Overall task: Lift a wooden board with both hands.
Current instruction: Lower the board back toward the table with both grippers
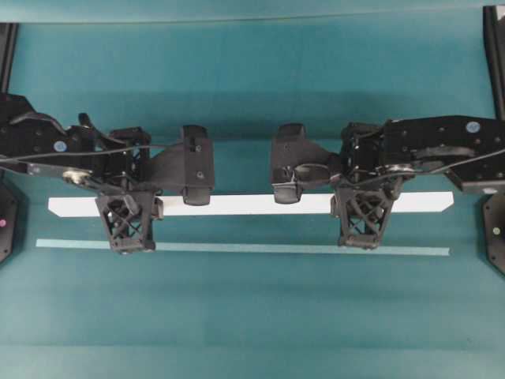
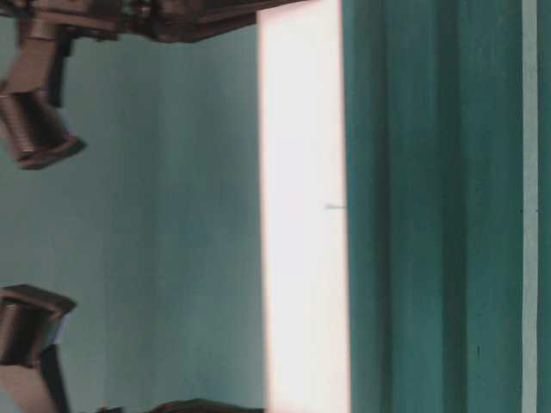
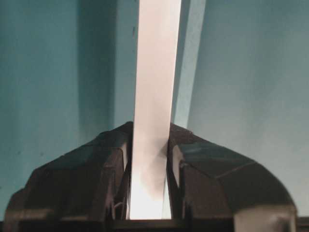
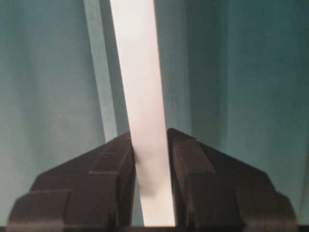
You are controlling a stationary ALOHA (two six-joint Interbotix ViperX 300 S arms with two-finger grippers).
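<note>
The wooden board (image 1: 252,204) is a long white plank with bevelled ends, lying level from left to right across the teal cloth. My left gripper (image 1: 130,207) is shut on it left of its middle. In the left wrist view its fingers (image 3: 111,164) press both long edges of the board (image 3: 157,63). My right gripper (image 1: 364,204) is shut on the board right of its middle, and both jaws touch the plank (image 4: 137,63) in the right wrist view. From table level the board (image 2: 303,215) shows as a broad pale band that seems raised off the cloth.
A thin pale teal tape line (image 1: 237,248) runs parallel to the board on its near side. Black arm bases sit at the left edge (image 1: 4,221) and right edge (image 1: 495,237). Dark frame posts stand at the back corners.
</note>
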